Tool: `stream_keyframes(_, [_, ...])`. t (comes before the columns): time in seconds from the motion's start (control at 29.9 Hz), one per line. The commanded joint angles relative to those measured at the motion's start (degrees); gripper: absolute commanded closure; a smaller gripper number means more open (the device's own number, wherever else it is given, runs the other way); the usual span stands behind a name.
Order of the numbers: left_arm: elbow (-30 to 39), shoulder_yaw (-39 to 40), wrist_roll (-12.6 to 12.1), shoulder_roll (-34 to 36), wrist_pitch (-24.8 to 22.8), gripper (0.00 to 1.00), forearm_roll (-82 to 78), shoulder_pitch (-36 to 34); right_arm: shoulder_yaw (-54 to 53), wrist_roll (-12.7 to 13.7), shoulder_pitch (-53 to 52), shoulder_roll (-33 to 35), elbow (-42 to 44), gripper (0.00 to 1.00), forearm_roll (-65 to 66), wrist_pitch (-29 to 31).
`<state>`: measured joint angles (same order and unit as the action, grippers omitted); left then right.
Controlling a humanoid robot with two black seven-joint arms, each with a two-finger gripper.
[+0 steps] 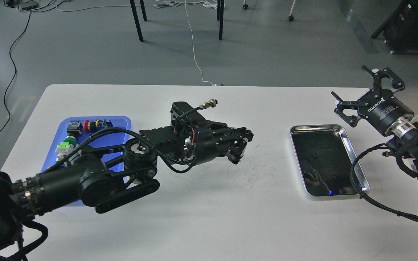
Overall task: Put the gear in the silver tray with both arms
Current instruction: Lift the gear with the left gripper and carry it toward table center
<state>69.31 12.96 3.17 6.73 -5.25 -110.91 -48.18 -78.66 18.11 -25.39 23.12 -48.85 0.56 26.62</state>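
Left gripper [238,146], grip unclear, sits well left of tray [354,156]; right gripper [363,95] spread wide just above-right.

- Left arm [85,181]: matte black jointed links, silver wrist disc, black cable hose looped along it; metal clamp bands seen near the shoulder end.
- Left gripper [238,150]: black claw fingers, small blue LED on body.
- Right arm [412,139]: black, shiny silver discs, black hose.
- Right gripper [361,92]: black, white lettering printed on the barrel.
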Motion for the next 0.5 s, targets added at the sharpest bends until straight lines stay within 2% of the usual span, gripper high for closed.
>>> stream_keyframes(0.0, [-3.91, -1.53, 0.08, -6.73, 0.33, 0.93, -1.24, 1.24, 0.08, 0.0, 0.08, 0.52, 0.07, 0.04, 0.05, -0.25])
stream_keyframes(0.13, [-5.06, -2.07, 0.08, -6.73, 2.79, 0.93, -1.15, 2.47, 0.17, 0.0, 0.17, 0.7, -0.1, 0.03, -0.03, -0.34])
stream_keyframes(0.47, [-7.53, -1.8, -0.09, -6.73, 3.05, 0.93, -2.47, 6.51, 0.0, 0.08, 0.61, 3.16, -0.54, 0.04, -0.03, -0.34])
